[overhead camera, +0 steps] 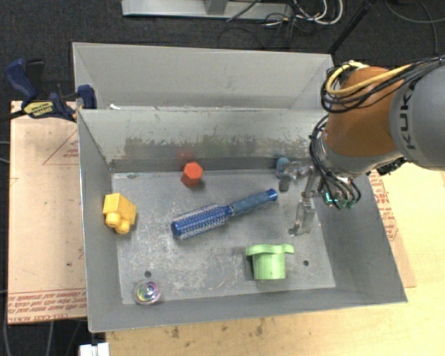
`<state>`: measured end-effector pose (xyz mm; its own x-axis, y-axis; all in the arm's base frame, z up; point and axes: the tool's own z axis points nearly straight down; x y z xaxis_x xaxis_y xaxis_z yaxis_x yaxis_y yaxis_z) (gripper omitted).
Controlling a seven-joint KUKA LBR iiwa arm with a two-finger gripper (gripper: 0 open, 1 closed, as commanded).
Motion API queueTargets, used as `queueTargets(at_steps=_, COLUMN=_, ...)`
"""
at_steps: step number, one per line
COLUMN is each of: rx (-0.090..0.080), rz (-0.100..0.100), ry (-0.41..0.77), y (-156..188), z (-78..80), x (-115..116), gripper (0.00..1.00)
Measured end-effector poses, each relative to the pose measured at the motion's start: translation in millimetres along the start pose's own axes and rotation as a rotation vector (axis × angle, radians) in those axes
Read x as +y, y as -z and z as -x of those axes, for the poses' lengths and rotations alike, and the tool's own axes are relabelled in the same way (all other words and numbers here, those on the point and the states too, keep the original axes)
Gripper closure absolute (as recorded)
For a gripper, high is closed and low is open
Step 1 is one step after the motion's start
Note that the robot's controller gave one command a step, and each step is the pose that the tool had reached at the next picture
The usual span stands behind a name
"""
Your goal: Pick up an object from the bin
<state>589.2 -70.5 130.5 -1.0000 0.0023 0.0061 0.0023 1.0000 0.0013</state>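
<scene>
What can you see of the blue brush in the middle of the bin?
The blue brush looks like plastic. It has a bristled, roughly cylindrical head at its lower-left end and a smooth, slimmer handle running to the upper right. It lies flat and diagonal on the floor of the bin, near the middle, apart from every other thing. The tool hangs to the right of the handle's tip, not touching it.

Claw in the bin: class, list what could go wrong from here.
1. The claw hangs to the right of the blue brush's handle tip; closing there may catch nothing.
2. It is near the bin's right wall; a sideways move could scrape it.
3. The long brush, gripped at its handle end, may tip out.
</scene>
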Motion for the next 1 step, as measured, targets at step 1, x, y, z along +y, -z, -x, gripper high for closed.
queueTargets(at_steps=1, rx=-0.01, rz=0.003, ry=-0.019, y=-14.5, z=35.9, x=54.2, gripper=0.0)
